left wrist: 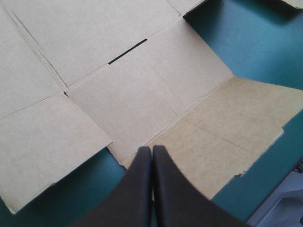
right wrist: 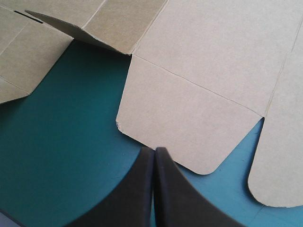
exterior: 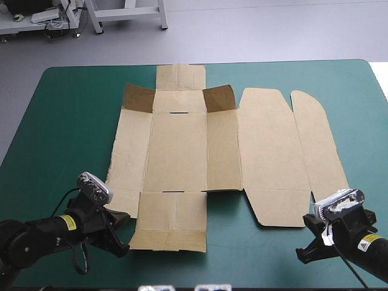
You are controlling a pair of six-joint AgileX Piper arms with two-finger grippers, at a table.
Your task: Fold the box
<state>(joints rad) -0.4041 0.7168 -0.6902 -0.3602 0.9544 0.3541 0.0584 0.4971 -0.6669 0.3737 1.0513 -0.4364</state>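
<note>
Box (exterior: 182, 151): flat on teal-green cover (exterior: 66, 121), far corner flaps raised.
Left gripper (left wrist: 152, 148): clenched, empty, at box's near edge.
Right gripper (right wrist: 155, 150): clenched, empty, beside box's near right flap.
Arm stickers (exterior: 68, 222): yellow (text illegible).

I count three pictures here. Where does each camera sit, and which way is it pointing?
High view: above and behind the robot, looking forward and down on the unfolded brown box on the teal-green cover; the left arm and right arm enter at the near corners.
Left wrist view: above the left wrist, looking along the shut left hand at the box's near slotted flap.
Right wrist view: above the right wrist, looking along the shut right hand at a round-cornered flap.
Shared: all three show the box.
</note>
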